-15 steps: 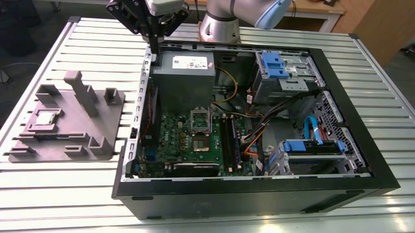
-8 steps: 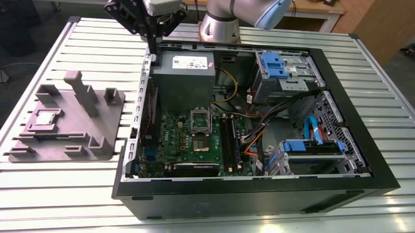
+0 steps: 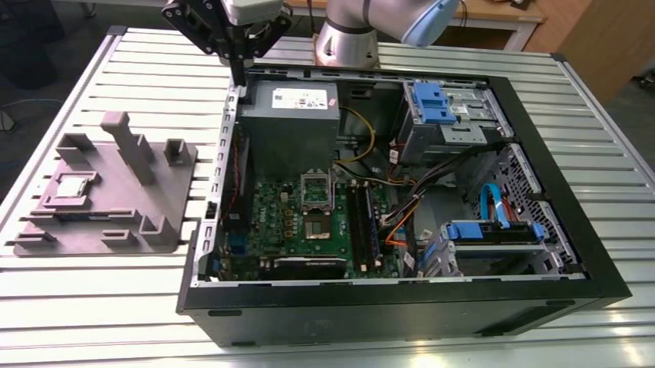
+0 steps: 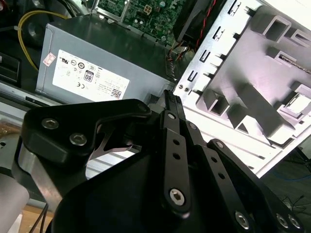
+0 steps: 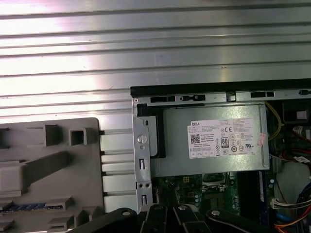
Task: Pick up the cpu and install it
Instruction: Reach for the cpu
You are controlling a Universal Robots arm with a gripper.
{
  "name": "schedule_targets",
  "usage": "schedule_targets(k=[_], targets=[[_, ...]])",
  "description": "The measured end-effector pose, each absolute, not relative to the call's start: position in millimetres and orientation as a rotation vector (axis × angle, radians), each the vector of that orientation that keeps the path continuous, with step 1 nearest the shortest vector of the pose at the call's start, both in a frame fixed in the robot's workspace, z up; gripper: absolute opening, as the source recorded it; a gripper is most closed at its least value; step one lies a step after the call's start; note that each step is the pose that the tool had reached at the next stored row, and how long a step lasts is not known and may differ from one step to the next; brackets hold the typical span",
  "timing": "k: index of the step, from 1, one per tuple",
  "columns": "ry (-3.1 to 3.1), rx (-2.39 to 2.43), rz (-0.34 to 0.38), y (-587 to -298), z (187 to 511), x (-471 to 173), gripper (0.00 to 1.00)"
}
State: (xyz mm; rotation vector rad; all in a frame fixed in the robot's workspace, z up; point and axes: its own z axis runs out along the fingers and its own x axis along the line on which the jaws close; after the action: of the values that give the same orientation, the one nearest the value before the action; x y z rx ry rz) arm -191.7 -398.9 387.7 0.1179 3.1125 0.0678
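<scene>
The bench point(image 3: 103, 307) is a slatted top of pale metal ribs (they run across the exterior view). A grey fixture plate point(image 3: 107, 195) lies on it toward the exterior view's left. Just beside it, an open black computer case point(image 3: 409, 310) rests on its side.

Gripper point(image 3: 238, 75), fingers together, hangs over the computer case's side wall point(image 3: 232, 146); the power supply point(image 3: 291, 115) sits just inside that wall. Bare table slats point(image 3: 153, 69) separate the case from the fixture plate point(image 3: 97, 216). The cpu point(image 3: 72, 186) lies open from above, with a tall upright block point(image 3: 128, 149) near it. The socket point(image 3: 312, 226) is hemmed in by the power supply, memory sticks point(image 3: 366, 222) and cables point(image 3: 409, 203).
</scene>
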Motion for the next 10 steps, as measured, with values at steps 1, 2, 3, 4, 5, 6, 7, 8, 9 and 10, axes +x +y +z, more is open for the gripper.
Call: schedule_targets(k=[1, 2, 3, 4, 5, 6, 7, 8, 9, 10], targets=[[3.112, 0.118, 0.068, -398.9, 387.6, -191.9, 0.10], [3.112, 0.118, 0.068, -398.9, 387.6, -192.0, 0.10], [3.113, 0.118, 0.068, -398.9, 387.6, -192.2, 0.10], [3.112, 0.118, 0.068, -398.9, 387.5, -192.4, 0.10], [3.112, 0.118, 0.068, -398.9, 387.5, -192.7, 0.10], [3.112, 0.118, 0.068, -398.9, 387.4, -193.0, 0.10], [3.113, 0.118, 0.068, -398.9, 387.4, -193.2, 0.10], [3.112, 0.118, 0.068, -398.9, 387.4, -193.5, 0.10], [3.112, 0.118, 0.068, -398.9, 387.3, -193.8, 0.10], [3.113, 0.118, 0.068, -398.9, 387.3, -194.0, 0.10]])
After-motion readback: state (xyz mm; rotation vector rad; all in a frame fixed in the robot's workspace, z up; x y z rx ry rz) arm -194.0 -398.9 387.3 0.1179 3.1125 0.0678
